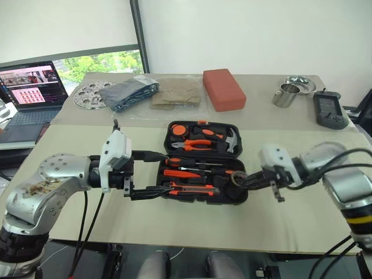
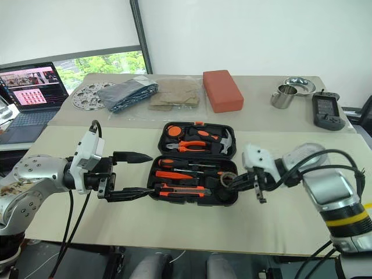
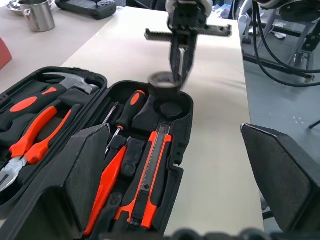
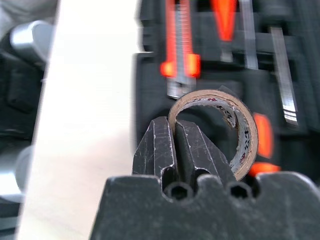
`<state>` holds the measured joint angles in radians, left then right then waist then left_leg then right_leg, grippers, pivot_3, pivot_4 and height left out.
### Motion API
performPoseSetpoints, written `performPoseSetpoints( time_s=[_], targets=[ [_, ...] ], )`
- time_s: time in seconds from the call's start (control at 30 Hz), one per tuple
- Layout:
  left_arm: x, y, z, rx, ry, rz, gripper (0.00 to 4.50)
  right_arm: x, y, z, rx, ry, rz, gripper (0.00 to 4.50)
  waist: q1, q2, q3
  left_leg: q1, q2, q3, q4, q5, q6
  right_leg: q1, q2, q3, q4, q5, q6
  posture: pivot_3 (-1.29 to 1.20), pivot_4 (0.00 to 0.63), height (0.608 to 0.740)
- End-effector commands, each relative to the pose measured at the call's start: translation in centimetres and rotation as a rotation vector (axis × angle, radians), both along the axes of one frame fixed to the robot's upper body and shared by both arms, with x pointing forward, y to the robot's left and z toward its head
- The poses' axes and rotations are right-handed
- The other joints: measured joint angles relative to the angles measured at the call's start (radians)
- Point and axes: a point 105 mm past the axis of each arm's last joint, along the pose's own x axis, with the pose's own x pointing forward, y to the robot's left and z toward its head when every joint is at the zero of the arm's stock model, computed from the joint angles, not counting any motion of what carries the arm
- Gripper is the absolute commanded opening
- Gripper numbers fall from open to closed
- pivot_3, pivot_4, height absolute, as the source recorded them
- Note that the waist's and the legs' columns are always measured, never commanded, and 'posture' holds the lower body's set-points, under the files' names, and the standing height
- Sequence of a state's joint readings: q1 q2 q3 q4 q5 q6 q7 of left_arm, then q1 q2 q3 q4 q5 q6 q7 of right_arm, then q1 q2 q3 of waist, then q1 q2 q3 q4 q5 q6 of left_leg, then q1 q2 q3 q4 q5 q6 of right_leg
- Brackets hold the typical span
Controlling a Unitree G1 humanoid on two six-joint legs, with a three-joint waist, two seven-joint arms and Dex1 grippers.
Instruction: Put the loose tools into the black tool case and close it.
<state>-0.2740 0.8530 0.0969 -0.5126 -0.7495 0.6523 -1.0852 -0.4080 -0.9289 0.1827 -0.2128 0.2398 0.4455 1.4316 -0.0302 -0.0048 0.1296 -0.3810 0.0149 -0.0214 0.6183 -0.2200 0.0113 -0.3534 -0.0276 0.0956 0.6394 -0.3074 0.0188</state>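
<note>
The right gripper is pinched shut on the wall of the tape roll, holding it above the round recess at the right end of the black tool case, which lies open mid-counter. The left gripper waits wide open and empty at the case's left end. The other tools seem already slotted, so next comes lowering the roll squarely into its recess, then closing the lid.

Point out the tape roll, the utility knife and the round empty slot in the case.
tape roll [image 4: 239, 131]: right wrist view, on its cardboard inner wall.
utility knife [image 3: 151, 176]: left wrist view, on the middle of its orange-and-black body.
round empty slot [image 3: 172, 108]: left wrist view, on the recess floor, in the black tool case [image 3: 184, 135].
</note>
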Motion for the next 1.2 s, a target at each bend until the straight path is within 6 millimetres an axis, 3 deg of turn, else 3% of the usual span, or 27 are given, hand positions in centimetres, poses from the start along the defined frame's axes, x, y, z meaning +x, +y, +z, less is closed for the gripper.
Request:
performPoseSetpoints(
  time_s=[0.03,0.13,0.57,0.67,0.83,1.0,1.2],
  targets=[
    [-0.3,-0.3,1.0,-0.012,-0.050,-0.033,4.50,-0.4,0.2,0.0,-0.038,-0.051,0.013,0.04,0.000,0.000,0.000,0.000,0.000,0.000,0.000,0.000,0.000,0.000,0.000,0.000,0.000,0.000,0.000,0.00,0.150,0.740],
    [-0.2,-0.3,0.9,-0.009,-0.049,-0.037,4.50,-0.2,0.3,-0.2,-0.044,-0.078,0.010,0.04,-0.004,0.000,0.000,0.000,0.000,0.000,0.001,0.000,0.000,0.000,0.001,0.000,0.000,0.000,0.000,0.00,0.150,0.740],
    [0.0,-0.2,0.8,-0.004,-0.049,-0.037,4.50,-0.6,1.4,0.3,0.012,-0.061,0.018,4.42,-0.008,-0.001,0.001,0.000,0.000,0.000,0.001,0.000,0.000,0.000,0.001,0.000,0.000,0.000,0.000,0.00,0.150,0.740],
    [0.1,-0.1,0.8,-0.008,-0.049,-0.026,4.50,0.1,1.3,1.3,0.076,-0.073,-0.031,4.42,-0.009,-0.001,0.001,0.000,0.000,0.000,0.001,0.000,0.000,0.000,0.001,0.000,0.000,0.000,0.000,0.00,0.150,0.740],
    [1.5,0.8,0.3,-0.055,-0.028,0.071,4.50,3.7,0.1,2.9,0.217,-0.125,-0.229,4.42,-0.010,-0.001,0.001,0.000,0.000,0.000,0.001,0.000,0.000,0.000,0.001,0.000,0.001,0.000,0.000,0.00,0.150,0.740],
    [3.9,2.4,-0.6,-0.097,-0.003,0.170,4.50,7.1,-2.5,2.0,0.243,-0.137,-0.467,4.42,-0.010,-0.003,0.001,0.002,0.000,0.000,0.001,0.000,0.000,0.001,0.001,0.000,0.001,0.000,0.000,0.00,0.150,0.740],
    [9.6,5.2,-0.8,-0.216,0.156,0.369,4.50,10.8,-4.0,3.7,0.449,-0.038,-0.694,4.42,-0.011,-0.003,0.001,0.000,0.000,0.000,0.003,0.000,0.000,-0.001,0.001,-0.001,0.003,0.000,0.000,0.00,0.150,0.740]
  ],
)
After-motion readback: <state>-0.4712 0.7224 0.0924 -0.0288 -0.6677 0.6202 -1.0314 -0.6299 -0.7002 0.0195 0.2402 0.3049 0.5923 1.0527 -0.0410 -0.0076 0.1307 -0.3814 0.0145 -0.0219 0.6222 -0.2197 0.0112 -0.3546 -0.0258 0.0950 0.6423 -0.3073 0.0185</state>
